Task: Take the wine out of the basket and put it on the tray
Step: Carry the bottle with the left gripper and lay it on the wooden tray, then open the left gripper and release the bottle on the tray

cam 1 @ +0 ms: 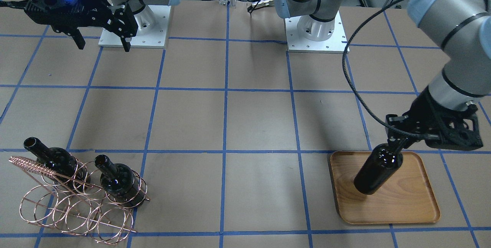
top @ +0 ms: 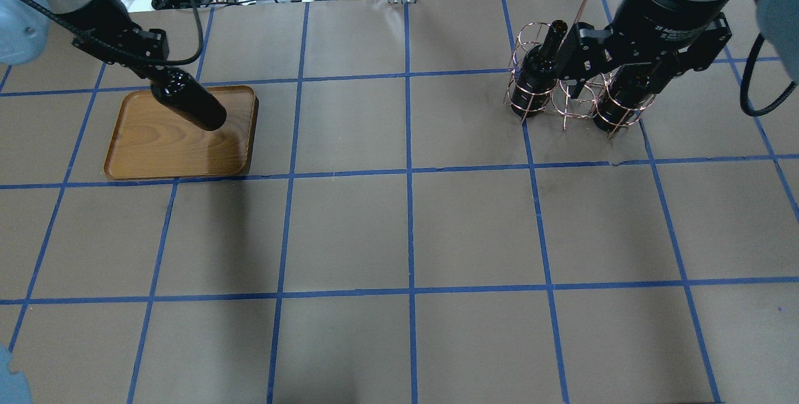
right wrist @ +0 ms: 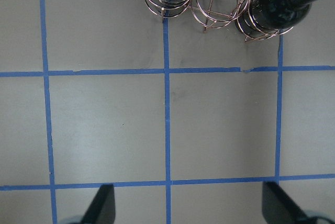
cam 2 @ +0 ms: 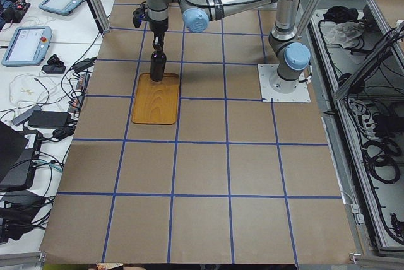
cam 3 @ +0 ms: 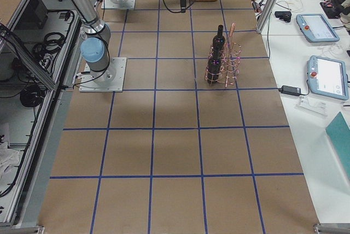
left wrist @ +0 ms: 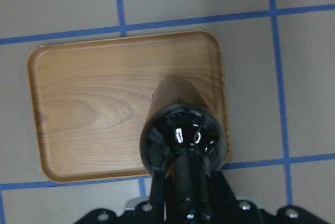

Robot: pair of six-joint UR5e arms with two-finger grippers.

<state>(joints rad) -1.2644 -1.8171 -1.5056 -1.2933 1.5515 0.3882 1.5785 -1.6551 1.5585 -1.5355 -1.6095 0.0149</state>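
Black left hand (cam 1: 396, 143) is clenched on the neck of the wine (cam 1: 378, 173), which is over the tray (cam 1: 414, 202); base contact unclear. Right hand (cam 1: 102, 44) is released, fingers spread, above the worktop (cam 1: 261, 125). Basket (cam 1: 76, 209), well apart, holds two more bottles (cam 1: 53, 160).

Right arm (top: 671, 10) covers part of the basket (top: 571, 104) — overhead view.

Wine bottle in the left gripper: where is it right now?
In the front-facing view it is on the right: the wine bottle hangs by its neck from the left gripper over the tray, far from the basket at the left.
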